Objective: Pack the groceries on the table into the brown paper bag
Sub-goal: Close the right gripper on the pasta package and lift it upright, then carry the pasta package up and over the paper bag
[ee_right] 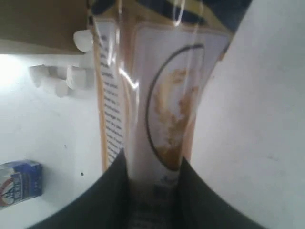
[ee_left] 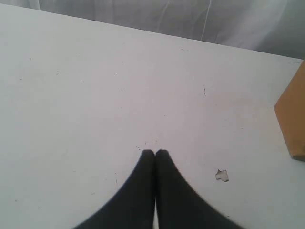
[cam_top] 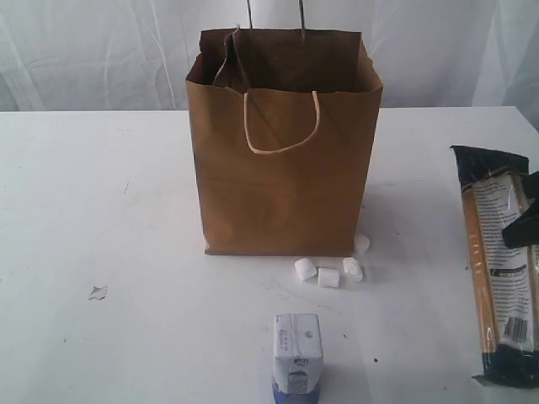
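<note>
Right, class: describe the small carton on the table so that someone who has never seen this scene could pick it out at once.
Find the tall brown paper bag standing on the white table. Just before its base lie small white marshmallows, and nearer the camera stands the carton. Unlike those little lumps, it is a squared, upright box, white with a blue bottom.

Bright, soft, even light fills the large flat white worktop (cam_top: 126, 210); the tall brown kraft paper bag (cam_top: 282, 194) throws only a faint shadow. The right wrist view is blurred, with glare streaking the film of the long dark-topped packet (ee_right: 162, 95).
</note>
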Controlling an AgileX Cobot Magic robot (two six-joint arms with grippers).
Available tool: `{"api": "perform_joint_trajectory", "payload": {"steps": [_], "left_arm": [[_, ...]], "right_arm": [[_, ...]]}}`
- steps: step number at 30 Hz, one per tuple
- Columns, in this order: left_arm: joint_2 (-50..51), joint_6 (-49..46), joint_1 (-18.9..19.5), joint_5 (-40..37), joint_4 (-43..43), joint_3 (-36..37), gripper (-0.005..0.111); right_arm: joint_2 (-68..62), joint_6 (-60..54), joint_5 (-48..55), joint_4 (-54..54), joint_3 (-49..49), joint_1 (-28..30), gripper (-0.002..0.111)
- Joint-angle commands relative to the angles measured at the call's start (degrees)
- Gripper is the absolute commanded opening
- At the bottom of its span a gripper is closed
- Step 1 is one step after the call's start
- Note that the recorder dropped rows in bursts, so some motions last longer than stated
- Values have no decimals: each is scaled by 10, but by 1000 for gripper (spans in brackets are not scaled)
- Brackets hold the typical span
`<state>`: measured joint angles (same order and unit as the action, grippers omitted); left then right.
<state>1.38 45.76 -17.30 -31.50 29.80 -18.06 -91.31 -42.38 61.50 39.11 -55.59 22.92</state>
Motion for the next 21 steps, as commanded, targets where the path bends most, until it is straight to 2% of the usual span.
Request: {"api": "perform_joint_trajectory", "payload": {"steps": [1, 3, 8, 21], "left_arm": [[-3, 6, 0, 2, 3, 2, 0], [-3, 6, 0, 2, 3, 2, 0], [-3, 6, 0, 2, 3, 2, 0], [-3, 6, 0, 2, 3, 2, 0]], "right_arm": [[4, -11, 70, 49, -22, 37, 0], [4, -13, 85, 90, -27, 53, 0], [5, -39, 85, 313, -56, 104, 0], [-9, -10, 85, 608, -204, 108, 0]]}}
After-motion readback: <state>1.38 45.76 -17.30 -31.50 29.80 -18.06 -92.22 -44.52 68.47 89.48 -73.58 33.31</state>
